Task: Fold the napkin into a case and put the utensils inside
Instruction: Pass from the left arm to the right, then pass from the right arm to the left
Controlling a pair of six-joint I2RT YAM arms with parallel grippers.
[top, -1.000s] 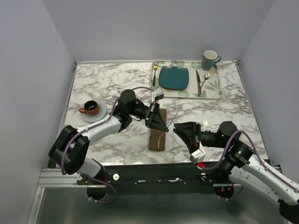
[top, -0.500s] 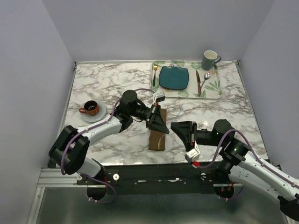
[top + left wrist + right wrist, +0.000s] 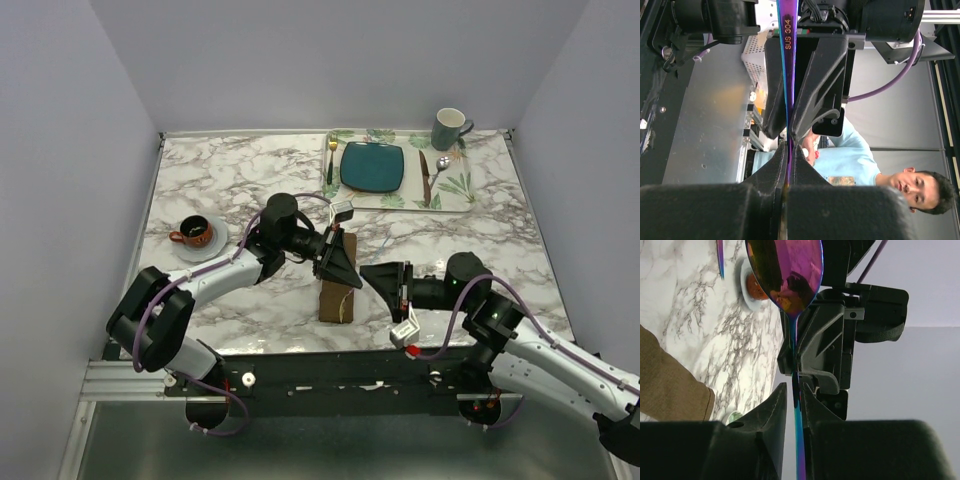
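Note:
The napkin (image 3: 338, 300) lies folded into a narrow brown strip at the table's near middle, and its edge shows in the right wrist view (image 3: 665, 380). My left gripper (image 3: 352, 274) hovers high above its far end and is shut (image 3: 788, 147) on an iridescent utensil handle (image 3: 788, 50) stamped SUS 304. My right gripper (image 3: 372, 278) faces it tip to tip. Its jaws (image 3: 795, 390) stand narrowly open round the same slim handle, with a gap on one side. The purple-gold spoon bowl (image 3: 785, 270) shows above. Another purple utensil tip (image 3: 720, 260) shows at top left.
A leaf-printed placemat (image 3: 455, 190) at the back right carries a teal plate (image 3: 372, 166), a gold fork (image 3: 331, 155), a dark knife (image 3: 424, 175) and a spoon (image 3: 440, 165). A grey mug (image 3: 450, 127) stands behind it. A cup on a saucer (image 3: 195, 232) sits at the left.
My right gripper has moved left until its tips meet the left gripper's tips at the utensil. The left gripper has barely moved.

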